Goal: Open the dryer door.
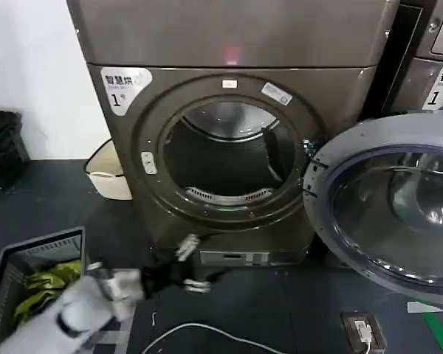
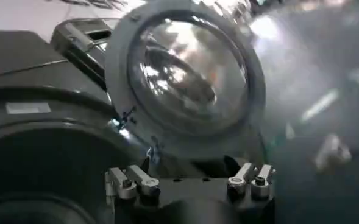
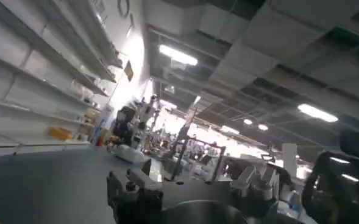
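The bronze-grey dryer (image 1: 229,44) carries a white "1" sticker (image 1: 122,85), and its round drum opening (image 1: 229,158) is uncovered. The dryer door (image 1: 399,214) stands swung wide to the right on its hinge, grey inner face and glass bowl turned toward me. My left gripper (image 1: 192,265) hangs low in front of the dryer's base, open and holding nothing. In the left wrist view the open left gripper (image 2: 191,179) points at the swung-out dryer door (image 2: 185,73). My right gripper (image 3: 188,182) is open and faces the room and ceiling, away from the machine.
A grey basket (image 1: 15,265) with yellow-green cloth sits at the lower left. A white tub (image 1: 107,173) leans beside the dryer. A second machine (image 1: 428,66) stands behind the open door. A white cable (image 1: 207,330) and a small device (image 1: 363,330) lie on the floor.
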